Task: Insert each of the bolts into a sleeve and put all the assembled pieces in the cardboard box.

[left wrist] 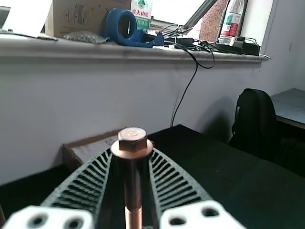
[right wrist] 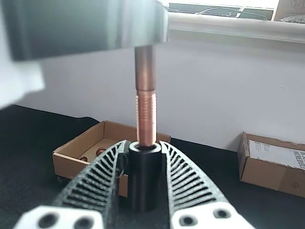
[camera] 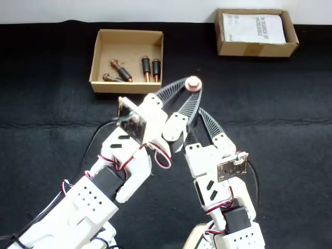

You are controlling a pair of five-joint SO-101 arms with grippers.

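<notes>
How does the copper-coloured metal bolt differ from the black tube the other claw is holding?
The copper-coloured bolt is slim, threaded and hex-headed; the black sleeve is thicker, smooth and hollow. The left gripper holds the bolt, the right gripper the sleeve. Both are clamped and lined up, with the bolt's tip at the sleeve's mouth.

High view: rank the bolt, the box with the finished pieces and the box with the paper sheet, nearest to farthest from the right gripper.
From the right gripper, shut on the sleeve:
1. Bolt: directly above, tip at the sleeve's mouth.
2. Box with the finished pieces: beyond, to the left.
3. Box with the paper sheet: far back, to the right.
</notes>
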